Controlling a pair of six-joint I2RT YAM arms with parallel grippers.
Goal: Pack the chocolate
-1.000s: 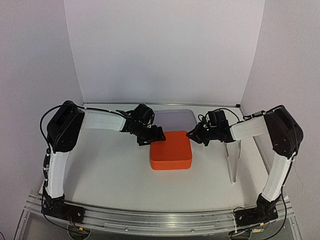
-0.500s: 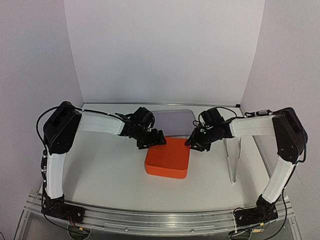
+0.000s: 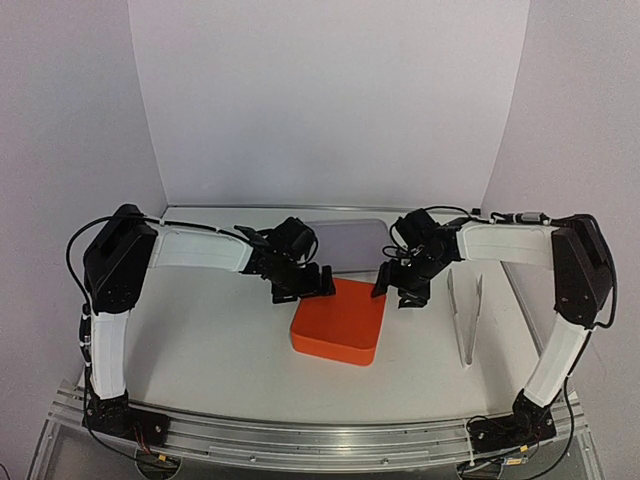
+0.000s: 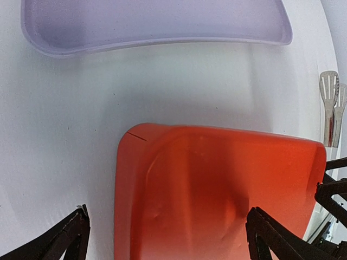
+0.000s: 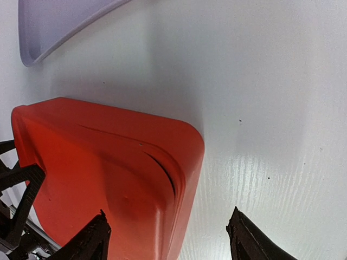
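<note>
An orange lidded box (image 3: 338, 320) lies on the white table, turned slightly askew. The chocolate is hidden from every view. My left gripper (image 3: 305, 283) hovers at the box's far left corner, jaws spread wide, with the orange lid (image 4: 217, 200) below and between its fingers and neither finger touching it. My right gripper (image 3: 400, 285) is at the far right corner, also open. Its one finger is over the orange box (image 5: 103, 179), the other over bare table. Between the fingertips of the left gripper (image 4: 167, 214) and the right gripper (image 5: 169, 216) nothing is gripped.
A shallow lavender tray (image 3: 345, 240) lies just behind the box, its rim showing in the left wrist view (image 4: 152, 46) and the right wrist view (image 5: 54, 38). A pair of tongs (image 3: 465, 320) lies to the right of the box, also seen as tongs (image 4: 332, 108).
The right gripper went from nearly shut to part open and the left one widened. The orange box has shifted toward the front and turned a little. Both wrists rose slightly at its far corners.
</note>
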